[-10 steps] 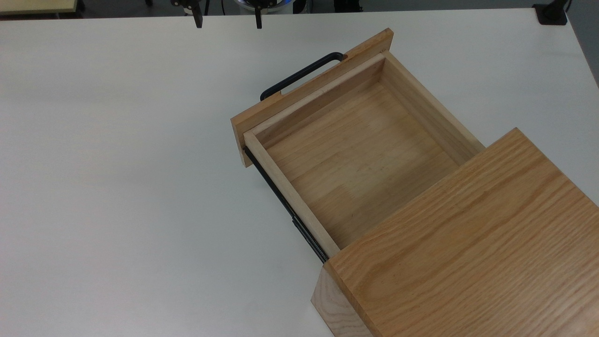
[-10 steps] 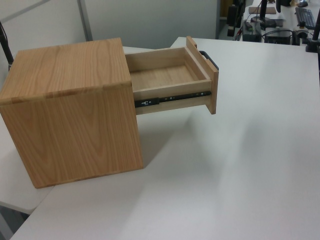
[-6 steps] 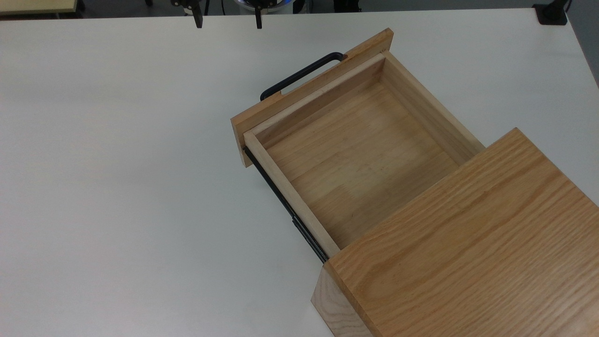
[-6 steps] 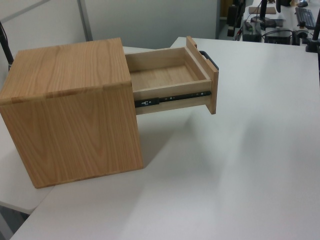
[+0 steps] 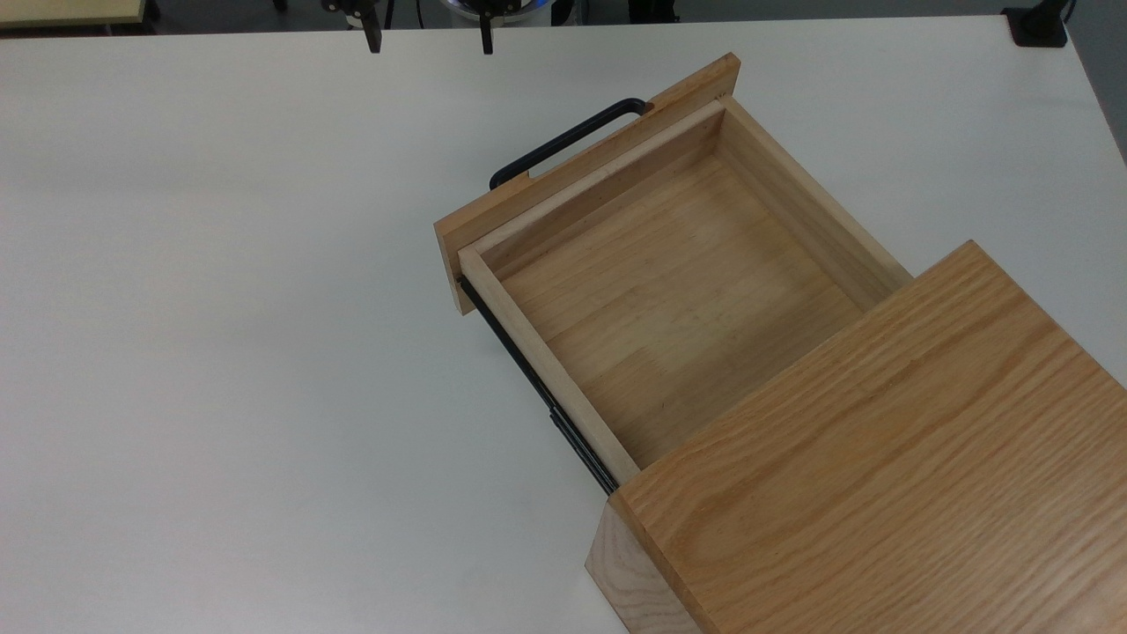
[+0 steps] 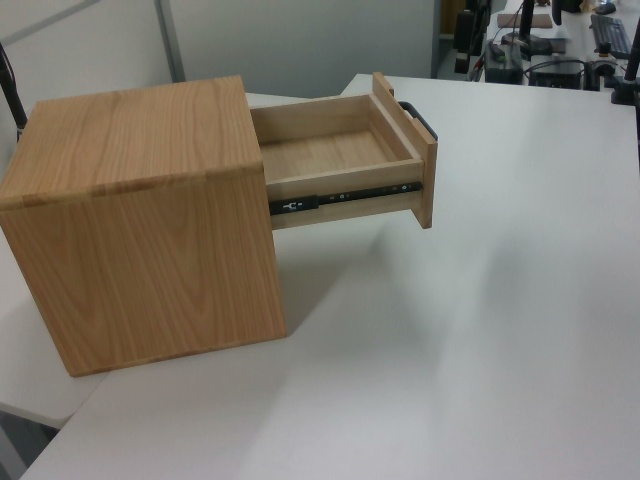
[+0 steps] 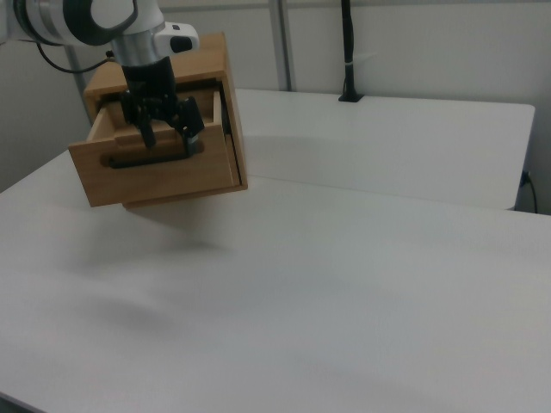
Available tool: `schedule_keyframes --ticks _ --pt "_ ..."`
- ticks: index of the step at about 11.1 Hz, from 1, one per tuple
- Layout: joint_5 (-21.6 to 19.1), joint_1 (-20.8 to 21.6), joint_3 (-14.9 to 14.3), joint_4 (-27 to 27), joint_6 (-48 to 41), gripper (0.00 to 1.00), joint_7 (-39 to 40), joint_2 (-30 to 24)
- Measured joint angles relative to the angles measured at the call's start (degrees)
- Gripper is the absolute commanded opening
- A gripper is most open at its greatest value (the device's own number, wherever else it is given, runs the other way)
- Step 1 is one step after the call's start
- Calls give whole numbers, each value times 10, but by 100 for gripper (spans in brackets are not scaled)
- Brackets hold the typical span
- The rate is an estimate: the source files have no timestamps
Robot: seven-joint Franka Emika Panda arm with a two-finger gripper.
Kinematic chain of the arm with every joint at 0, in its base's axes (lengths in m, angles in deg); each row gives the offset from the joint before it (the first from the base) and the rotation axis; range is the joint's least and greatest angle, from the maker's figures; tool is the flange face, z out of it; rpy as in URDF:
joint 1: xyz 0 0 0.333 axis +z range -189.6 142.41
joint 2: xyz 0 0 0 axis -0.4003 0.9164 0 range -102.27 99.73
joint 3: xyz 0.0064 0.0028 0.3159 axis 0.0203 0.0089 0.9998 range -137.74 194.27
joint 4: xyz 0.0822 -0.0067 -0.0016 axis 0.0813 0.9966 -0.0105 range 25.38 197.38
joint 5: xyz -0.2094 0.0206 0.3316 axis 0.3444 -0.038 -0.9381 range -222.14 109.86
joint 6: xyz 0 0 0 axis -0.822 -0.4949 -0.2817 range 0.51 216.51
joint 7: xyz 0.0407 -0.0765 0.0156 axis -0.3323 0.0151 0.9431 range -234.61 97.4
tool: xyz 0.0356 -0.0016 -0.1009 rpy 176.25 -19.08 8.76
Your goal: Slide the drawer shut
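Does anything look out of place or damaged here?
Nothing stands out. The drawer is pulled far out of the cabinet, empty and level on its rails, with no visible damage.

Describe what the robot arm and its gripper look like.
The arm is glossy white with rounded segments and dark grey bands at the joints. A dark cable trails off behind it toward the right view's left. Its black gripper hangs from a grey wrist section, with two slim black fingers bearing small pale dots.
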Motion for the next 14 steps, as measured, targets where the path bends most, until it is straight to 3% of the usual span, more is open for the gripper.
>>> schedule_keyframes --ticks 3,6,8,11,14 --pt "0 0 0 2 0 100 17 0" --pt "0 0 0 16 0 87 149 0" --pt "1 0 4 29 0 56 191 0" --pt "3 1 39 45 0 8 196 6" --pt "3 1 70 46 23 2 146 25"
